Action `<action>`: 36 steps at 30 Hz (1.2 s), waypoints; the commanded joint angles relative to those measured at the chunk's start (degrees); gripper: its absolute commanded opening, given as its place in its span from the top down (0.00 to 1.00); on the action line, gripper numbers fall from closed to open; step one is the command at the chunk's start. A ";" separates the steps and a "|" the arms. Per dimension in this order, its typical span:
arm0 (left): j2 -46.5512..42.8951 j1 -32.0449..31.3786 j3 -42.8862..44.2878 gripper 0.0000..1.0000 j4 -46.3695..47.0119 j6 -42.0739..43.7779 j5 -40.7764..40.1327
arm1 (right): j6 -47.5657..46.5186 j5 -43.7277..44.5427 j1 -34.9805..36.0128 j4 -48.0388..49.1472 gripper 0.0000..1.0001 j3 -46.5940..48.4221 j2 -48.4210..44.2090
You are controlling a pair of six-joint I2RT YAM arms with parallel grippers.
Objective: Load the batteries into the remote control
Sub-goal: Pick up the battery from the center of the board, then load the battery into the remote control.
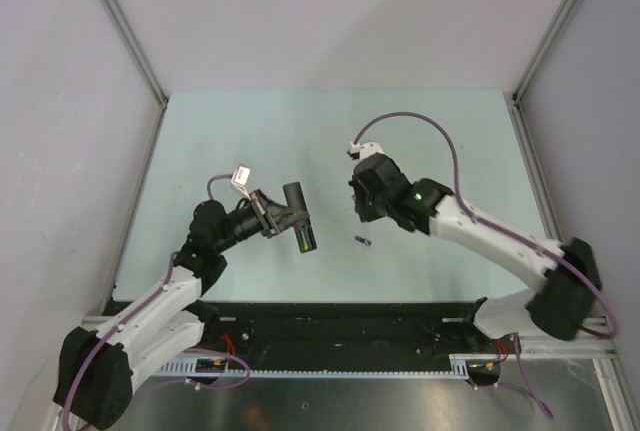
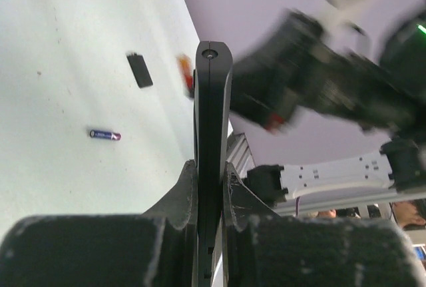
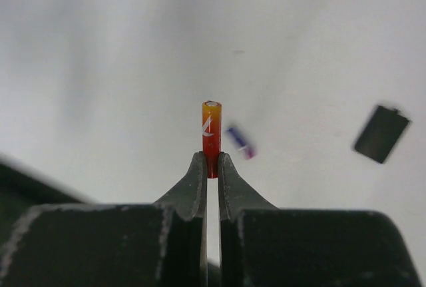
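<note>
Red shows once: a single red battery (image 3: 212, 134) is pinched at its lower end by the right tool (image 3: 212, 164), which is narrowed onto it, near the remote (image 1: 296, 209) on its right. One green battery (image 1: 305, 241) sits in the remote's near end. One blue-purple battery (image 1: 362, 242) lies on the surface (image 1: 250, 141), right of the remote, near one small black cover (image 3: 381, 134). The left tool (image 2: 210, 175) clamps the one remote edge-on.
</note>
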 commanded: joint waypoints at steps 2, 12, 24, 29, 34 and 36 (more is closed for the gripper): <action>2.11 0.37 5.51 1.00 2.10 1.94 -4.82 | 3.97 -3.77 8.94 -7.30 1.00 1.07 -11.09; 6.15 0.28 7.71 1.00 4.47 4.42 -9.13 | 8.55 -7.99 17.12 -7.93 1.00 4.05 -14.53; 5.54 -2.09 4.81 1.00 8.52 2.75 -6.76 | 7.32 -10.37 16.95 -2.39 1.00 7.22 -6.45; 5.19 -2.27 4.90 1.00 8.78 2.40 -5.35 | 7.14 -11.08 17.04 -0.98 1.00 8.18 -5.74; 4.66 -2.53 4.55 1.00 8.96 1.78 -4.83 | 6.88 -10.82 17.04 -1.24 1.00 9.24 -4.51; 4.48 -2.62 4.37 1.00 8.96 1.61 -4.56 | 6.79 -10.55 16.95 -1.15 1.00 9.50 -4.16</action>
